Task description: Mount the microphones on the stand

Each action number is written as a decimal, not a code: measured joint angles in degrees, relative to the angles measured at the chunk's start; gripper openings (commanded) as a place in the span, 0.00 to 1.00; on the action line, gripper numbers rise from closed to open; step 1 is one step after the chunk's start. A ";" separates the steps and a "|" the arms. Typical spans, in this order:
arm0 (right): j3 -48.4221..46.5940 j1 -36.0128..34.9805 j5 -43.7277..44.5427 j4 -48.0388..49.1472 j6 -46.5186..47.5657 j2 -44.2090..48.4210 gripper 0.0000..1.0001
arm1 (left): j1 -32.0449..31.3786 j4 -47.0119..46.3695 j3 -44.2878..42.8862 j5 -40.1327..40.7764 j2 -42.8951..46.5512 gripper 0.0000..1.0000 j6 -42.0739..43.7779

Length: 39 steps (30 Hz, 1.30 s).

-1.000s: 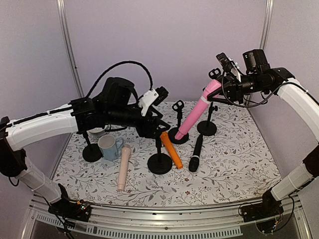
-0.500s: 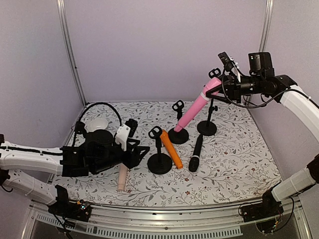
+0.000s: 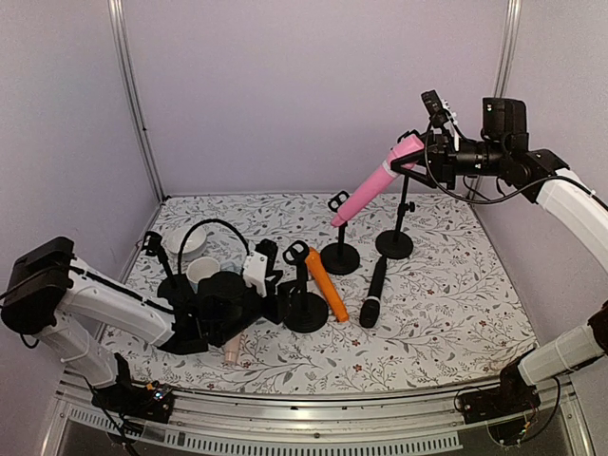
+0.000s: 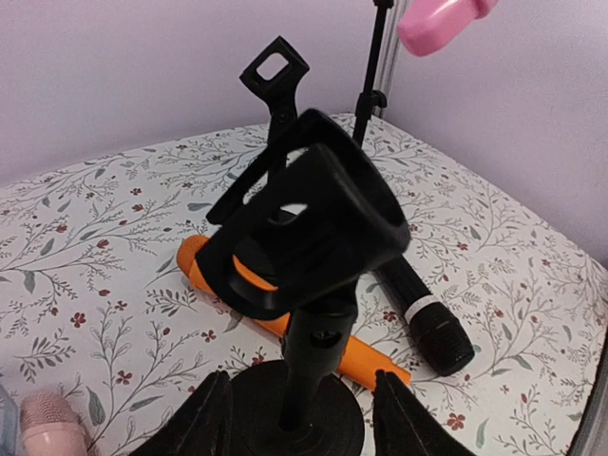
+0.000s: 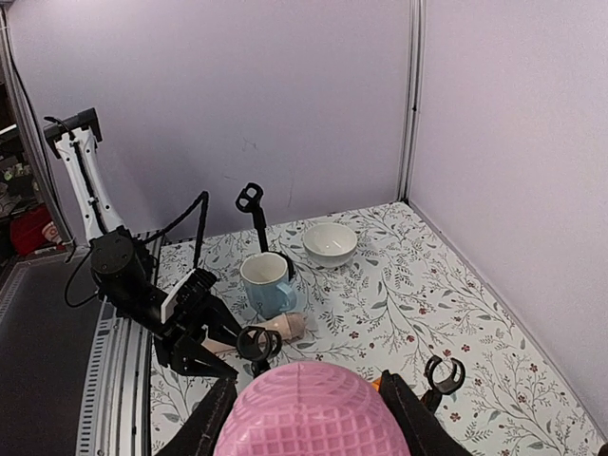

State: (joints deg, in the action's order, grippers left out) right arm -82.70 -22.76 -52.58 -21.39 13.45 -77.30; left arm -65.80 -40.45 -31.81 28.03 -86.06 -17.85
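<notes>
My right hand (image 3: 427, 157) grips the pink microphone (image 3: 369, 186) high at two o'clock, my left hand (image 4: 294, 420) gapes empty; a crooked approach could topple the stand (image 3: 406, 204).

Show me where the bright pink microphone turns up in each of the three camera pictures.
Top external: the bright pink microphone slants in the air, right of centre, above the table.
Left wrist: only one end shows, in the top right corner.
Right wrist: its rounded mesh head fills the bottom middle.
Shared landmark: the floral table cover lies under it in all three.
</notes>
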 measured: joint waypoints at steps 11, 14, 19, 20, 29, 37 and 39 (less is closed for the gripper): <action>0.02 -0.07 -0.07 1.75 -1.49 0.35 0.00 | -0.11 -13.90 -6.67 4.04 -13.68 0.40 1.84; 0.50 -0.59 -0.09 2.91 -2.32 0.42 0.00 | -0.11 -15.76 -7.58 4.90 -15.54 0.34 2.27; 1.70 -3.41 0.37 3.43 -2.91 0.42 0.00 | -0.15 -17.64 -7.63 7.39 -16.83 0.25 2.36; 1.77 -4.02 0.48 3.41 -2.91 0.37 0.00 | -0.15 -17.97 -7.63 7.82 -17.00 0.23 2.51; -0.66 -10.40 2.89 -0.31 1.88 -0.28 0.00 | -0.17 -22.27 -7.56 9.84 -18.88 0.10 2.84; -0.98 -12.11 5.46 -0.28 5.25 -1.62 0.00 | -0.17 -23.56 -7.56 9.79 -19.39 0.00 2.84; -0.83 -12.28 5.90 0.26 5.51 -2.23 0.00 | -0.17 -23.56 -7.56 9.73 -19.39 0.00 2.86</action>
State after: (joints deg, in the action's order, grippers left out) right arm -83.53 -35.05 -46.68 -21.12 18.96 -79.53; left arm -65.98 -64.01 -39.38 37.76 -105.45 -14.98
